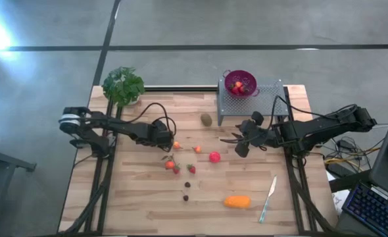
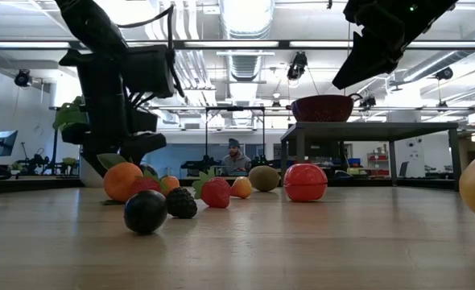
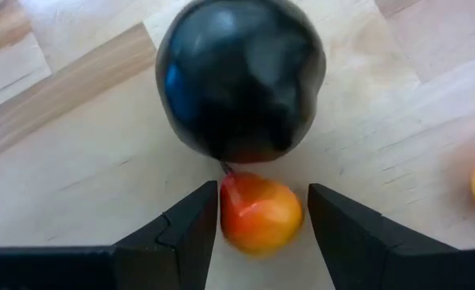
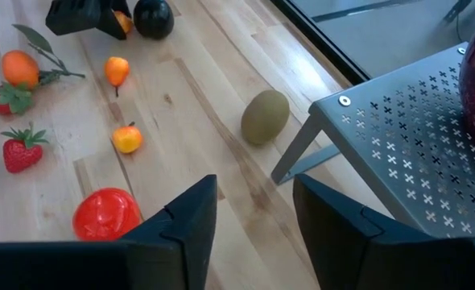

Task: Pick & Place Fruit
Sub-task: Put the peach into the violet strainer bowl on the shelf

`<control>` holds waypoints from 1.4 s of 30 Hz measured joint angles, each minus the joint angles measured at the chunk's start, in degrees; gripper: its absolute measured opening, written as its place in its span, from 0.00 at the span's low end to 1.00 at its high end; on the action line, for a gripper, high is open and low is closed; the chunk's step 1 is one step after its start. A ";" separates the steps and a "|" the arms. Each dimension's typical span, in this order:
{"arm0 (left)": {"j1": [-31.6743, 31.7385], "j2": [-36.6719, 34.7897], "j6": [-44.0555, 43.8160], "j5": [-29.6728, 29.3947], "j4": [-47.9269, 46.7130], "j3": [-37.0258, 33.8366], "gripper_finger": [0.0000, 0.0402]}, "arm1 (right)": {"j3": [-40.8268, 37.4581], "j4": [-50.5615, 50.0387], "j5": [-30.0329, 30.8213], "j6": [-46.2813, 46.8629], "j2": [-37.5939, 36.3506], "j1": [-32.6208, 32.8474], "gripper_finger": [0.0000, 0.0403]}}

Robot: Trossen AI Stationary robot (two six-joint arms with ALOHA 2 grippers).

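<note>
My left gripper (image 3: 263, 192) is open and low over the table, its fingers on either side of a small orange-red fruit (image 3: 258, 216) that lies on the wood. A dark round plum (image 3: 239, 76) sits just beyond, against that fruit. In the high view this gripper (image 1: 170, 141) is left of centre. My right gripper (image 1: 240, 142) is open in the air, in front of the metal rack (image 1: 269, 105), holding nothing. Strawberries (image 1: 169, 164), a pink-red ball (image 1: 214, 157), a kiwi (image 1: 206, 119), dark berries (image 1: 186, 197) and an oblong orange piece (image 1: 237, 201) lie on the table. My left gripper comes from above, slanting down, with one finger on each side of the small orange-red fruit (image 3: 229, 213). One finger (image 3: 201, 221) lies right at the fruit's edge, and I cannot tell whether it touches; the other stands apart. The fruit rests on the table.
A purple-red colander (image 1: 240, 83) holding fruit stands on the rack at the far right. A green leafy plant (image 1: 123, 85) is at the far left corner. A pale knife (image 1: 267, 197) lies near the right front. A person (image 2: 234, 157) shows far behind the table.
</note>
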 joint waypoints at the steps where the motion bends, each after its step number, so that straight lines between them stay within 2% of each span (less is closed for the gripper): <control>1: 0.00 -0.04 0.00 -0.01 -0.03 0.00 0.50 | 0.00 0.00 0.00 -0.09 0.00 0.02 0.38; 7: 0.00 -0.03 0.03 0.00 -0.24 0.00 0.49 | -0.02 0.00 -0.01 -0.35 0.00 0.01 0.34; 17: 0.00 -0.03 0.07 0.03 -0.30 0.00 0.35 | -0.07 0.00 -0.02 -0.37 0.02 0.02 0.30; 22: 0.00 -0.57 0.51 1.18 -2.77 -0.01 0.35 | -0.07 0.00 -0.01 -0.37 0.02 0.01 0.28; 27: -0.02 -3.38 0.01 1.97 -7.89 -0.07 0.36 | -0.22 -0.06 -0.02 -0.37 0.02 0.00 0.26; 32: -0.71 -9.27 0.37 1.95 -8.24 -0.09 0.34 | -0.33 -0.04 -0.02 -0.37 0.02 0.01 0.24; 38: -2.99 -16.77 4.42 -1.54 0.19 -0.11 0.34 | -0.37 -0.02 -0.02 -0.43 0.02 0.02 0.20; 42: -5.37 -19.30 14.62 -2.14 16.74 -1.66 0.35 | -0.40 0.82 -0.02 -0.45 0.02 0.02 0.18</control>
